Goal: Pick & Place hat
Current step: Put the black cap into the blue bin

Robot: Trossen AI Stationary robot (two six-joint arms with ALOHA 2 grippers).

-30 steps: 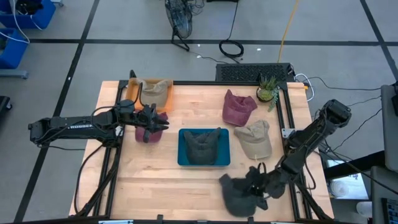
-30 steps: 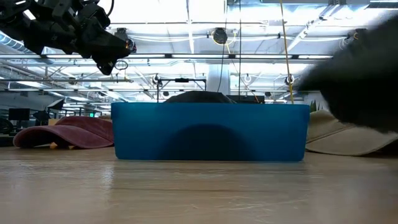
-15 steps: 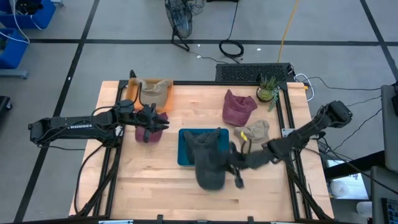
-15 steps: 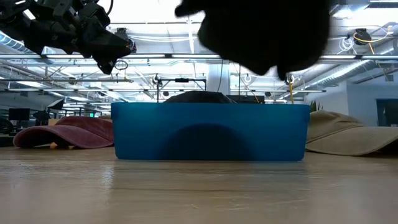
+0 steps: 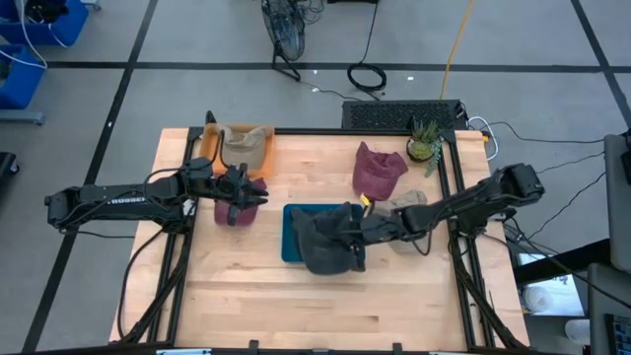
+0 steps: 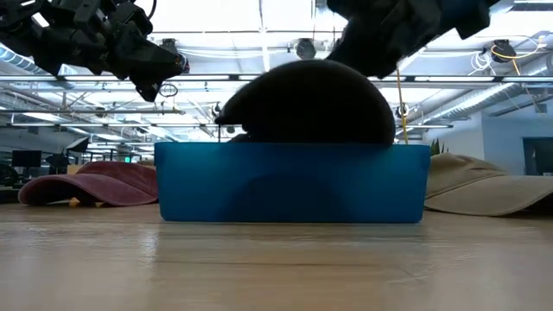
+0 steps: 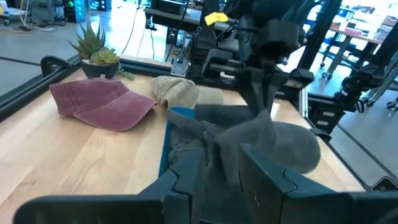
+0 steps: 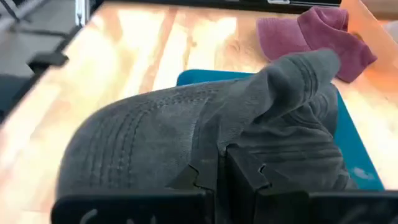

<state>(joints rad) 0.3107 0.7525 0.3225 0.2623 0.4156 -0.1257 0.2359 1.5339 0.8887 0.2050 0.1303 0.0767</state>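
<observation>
A dark grey hat (image 5: 320, 247) hangs over the blue bin (image 5: 292, 212) at the table's middle, with my right gripper (image 5: 367, 229) shut on it. In the low view its dome (image 6: 302, 104) rises above the bin's wall (image 6: 294, 186), below the gripper (image 6: 393, 34). More grey cloth (image 7: 186, 134) lies inside the bin. My left gripper (image 5: 245, 197) stands open above a maroon hat (image 5: 237, 212) that lies on the table at the left, touching nothing. My right gripper pinches a bunched fold of the hat's cloth (image 8: 224, 140) between its two fingers, at the hat's right side. The fingers come from the table's right, slanting down. The hat's dome (image 8: 137, 143) hangs over the bin; whether it rests on the cloth inside, I cannot tell.
A second maroon hat (image 5: 378, 168) and a tan hat (image 5: 406, 209) lie right of the bin. At the far left an orange tray (image 5: 212, 148) holds another tan hat (image 5: 246, 146). A potted plant (image 5: 424, 143) stands at the far right.
My right gripper has swung from the table's near right corner toward the left and far side, rolling as it went, and carried the dark grey hat through the air. The hat now sits over the blue bin. The left arm has kept still.
</observation>
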